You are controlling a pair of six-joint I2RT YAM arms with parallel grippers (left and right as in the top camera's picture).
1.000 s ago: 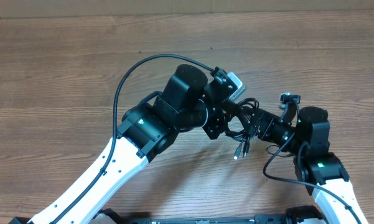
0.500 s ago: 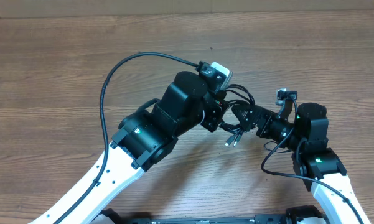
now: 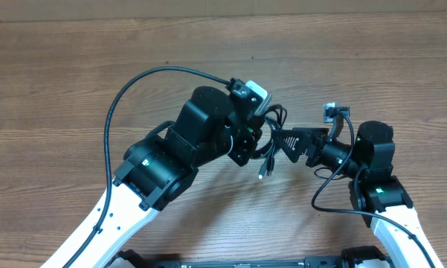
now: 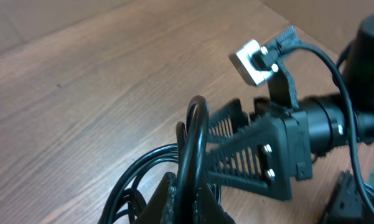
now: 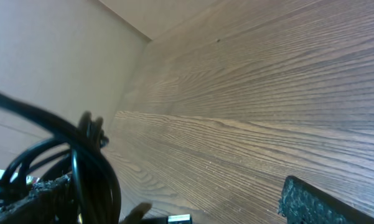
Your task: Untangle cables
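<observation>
Shifted left since a second ago, the left gripper holds the thin black tangled cables clamped above the brown wooden table, the right gripper gaping wide just beside them

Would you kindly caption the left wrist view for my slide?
Left claw shut on black cables; open right claw faces it over the wooden table.

Brown wood-grain table, planks running left to right, matte, lit evenly. Pale beige wall runs along the far edge; from the right wrist it rises plain and unmarked. One small dark speck lies on the boards near that edge
</observation>
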